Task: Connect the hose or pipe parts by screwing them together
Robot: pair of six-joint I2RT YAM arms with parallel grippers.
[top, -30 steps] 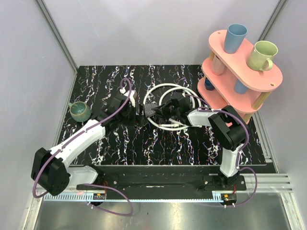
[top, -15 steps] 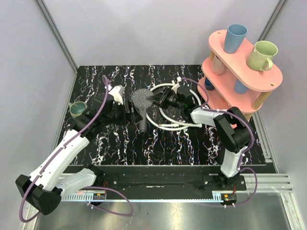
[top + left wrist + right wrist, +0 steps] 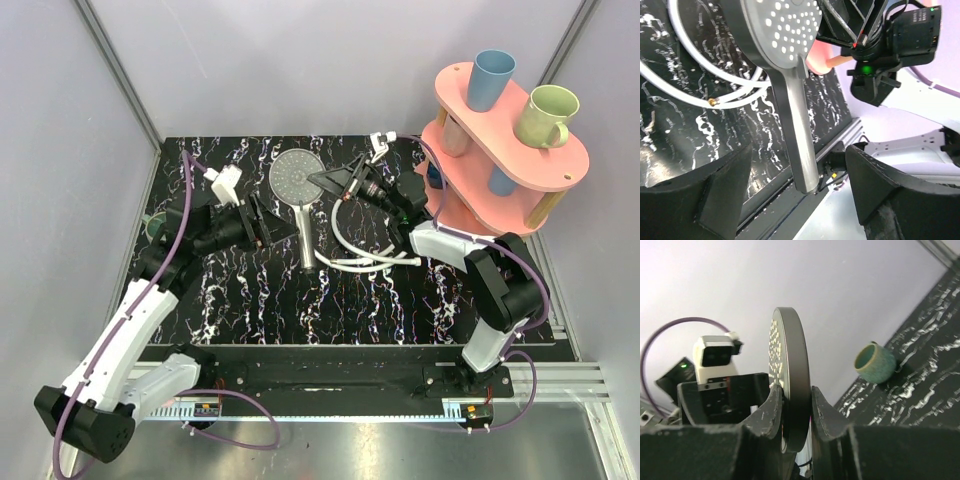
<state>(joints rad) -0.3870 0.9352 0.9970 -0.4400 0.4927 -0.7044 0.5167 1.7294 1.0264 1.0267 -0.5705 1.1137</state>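
The dark grey shower head hangs above the table, face up toward the top camera, its straight handle pointing at the near edge. My right gripper is shut on the head's rim, pinching the disc edge-on between both fingers. My left gripper is open just left of the handle. In the left wrist view the handle runs between its wide jaws with gaps on both sides. The white hose lies coiled on the table under the right arm, a small brass end fitting showing.
A pink three-tier shelf with blue and green cups stands at the back right, close to the right arm. A teal cup sits at the left edge of the black marbled table, mostly hidden behind my left arm in the top view.
The right gripper has carried the shower head up and toward the back. The left arm has stayed close to the handle, and its jaws have narrowed somewhat.
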